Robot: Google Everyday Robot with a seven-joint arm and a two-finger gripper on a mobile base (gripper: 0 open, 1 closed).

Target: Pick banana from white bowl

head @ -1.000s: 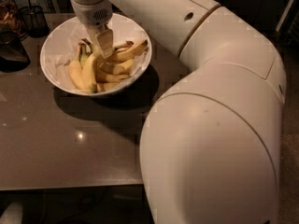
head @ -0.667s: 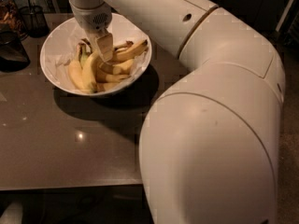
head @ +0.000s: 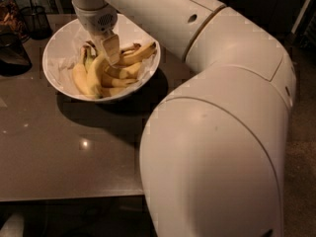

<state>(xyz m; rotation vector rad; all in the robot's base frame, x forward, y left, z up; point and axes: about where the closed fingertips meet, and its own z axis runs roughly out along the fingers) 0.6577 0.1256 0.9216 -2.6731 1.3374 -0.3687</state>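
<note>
The white bowl (head: 59, 53) stands at the back left of the dark table and holds a pile of bananas. The banana (head: 95, 77), long, curved and yellow with a brownish stem at its top end, lies in the left middle of the pile. My gripper (head: 110, 49) reaches straight down into the bowl from the arm above. Its tip is among the bananas, just right of the banana's stem end and touching the pile. The arm hides the back part of the bowl.
A dark wire-mesh cup (head: 35, 19) stands behind the bowl at the far left, with a dark object (head: 12, 53) beside the bowl's left rim. The table's front edge (head: 69, 197) runs low across the view. My arm's bulk (head: 217, 152) fills the right side.
The gripper has sunk a little lower into the banana pile. The bowl and bananas have not visibly shifted.
</note>
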